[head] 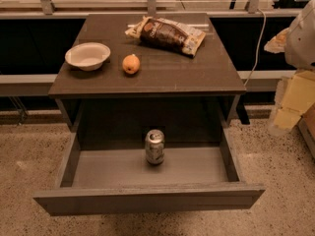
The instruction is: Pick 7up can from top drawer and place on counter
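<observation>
The 7up can (154, 147) stands upright on the grey floor of the open top drawer (147, 199), near the middle and toward the back. The drawer is pulled fully out of the cabinet. The counter (162, 70) is the dark brown top above it. My gripper (289, 107) is at the far right edge of the camera view, beside the cabinet's right side, well above counter height. It is well apart from the can and holds nothing that I can see.
On the counter are a white bowl (87, 56) at the left, an orange fruit (131, 64) near the middle, and a brown snack bag (166, 34) at the back. Speckled floor (275, 181) surrounds the drawer. A cable (257, 43) hangs at the right.
</observation>
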Motion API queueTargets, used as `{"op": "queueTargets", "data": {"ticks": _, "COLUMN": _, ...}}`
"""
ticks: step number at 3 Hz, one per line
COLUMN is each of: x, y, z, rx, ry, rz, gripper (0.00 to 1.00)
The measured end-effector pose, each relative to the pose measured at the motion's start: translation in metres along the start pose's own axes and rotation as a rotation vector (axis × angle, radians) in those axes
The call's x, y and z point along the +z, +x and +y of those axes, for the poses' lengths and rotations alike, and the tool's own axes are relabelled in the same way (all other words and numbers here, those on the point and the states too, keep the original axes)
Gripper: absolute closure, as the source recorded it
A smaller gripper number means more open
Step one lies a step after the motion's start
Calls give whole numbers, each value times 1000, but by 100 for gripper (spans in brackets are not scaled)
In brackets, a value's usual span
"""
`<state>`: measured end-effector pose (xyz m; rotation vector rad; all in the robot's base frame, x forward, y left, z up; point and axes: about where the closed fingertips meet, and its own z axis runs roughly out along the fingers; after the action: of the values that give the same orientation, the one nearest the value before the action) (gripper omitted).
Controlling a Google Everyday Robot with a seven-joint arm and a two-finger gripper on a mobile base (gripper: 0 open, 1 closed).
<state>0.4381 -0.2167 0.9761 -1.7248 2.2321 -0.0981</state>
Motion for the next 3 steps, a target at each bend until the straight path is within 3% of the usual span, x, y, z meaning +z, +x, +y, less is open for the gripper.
{"op": "queueTargets", "data": {"ticks": 1, "x": 0, "y": -1, "z": -1, "rx": 0, "ry": 3, "rz": -4, "gripper": 0}}
{"op": "queueTargets", "data": {"ticks": 2, "x": 32, "y": -28, "z": -1, "rx": -23, "ry": 3, "rz": -91, "gripper": 0}}
{"op": "queueTargets", "data": {"ticks": 3, "x": 97, "y": -63, "z": 19, "rx": -54, "ry": -68, "rz": -263, "gripper": 0}}
